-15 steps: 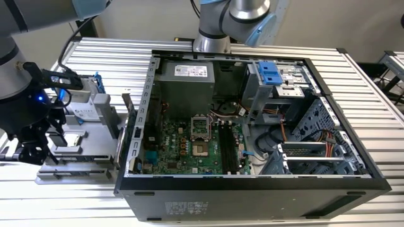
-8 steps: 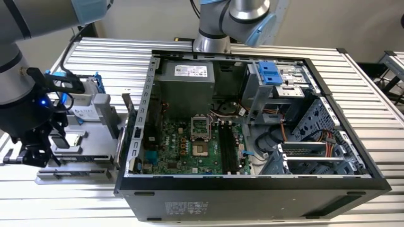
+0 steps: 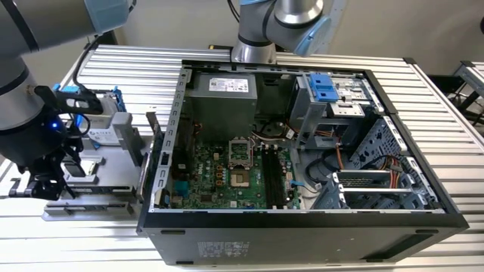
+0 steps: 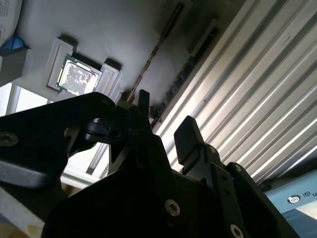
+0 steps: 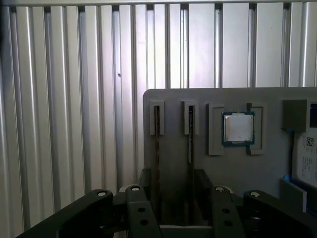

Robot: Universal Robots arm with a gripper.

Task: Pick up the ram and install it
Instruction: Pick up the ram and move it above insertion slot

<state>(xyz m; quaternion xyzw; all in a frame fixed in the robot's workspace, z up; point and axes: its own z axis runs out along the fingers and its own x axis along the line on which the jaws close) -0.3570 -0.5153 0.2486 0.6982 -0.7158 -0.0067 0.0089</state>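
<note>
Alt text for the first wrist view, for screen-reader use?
The open claw hangs over a grey parts tray, its fingers either side of two thin dark ram sticks standing on edge in slots. A square CPU chip sits in a recess beside them. The tray lies on a ribbed metal table.

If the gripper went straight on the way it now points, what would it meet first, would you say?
Most likely the ram slotted in the grey holder, which lies just ahead of the gripper; depth is unclear.
</note>
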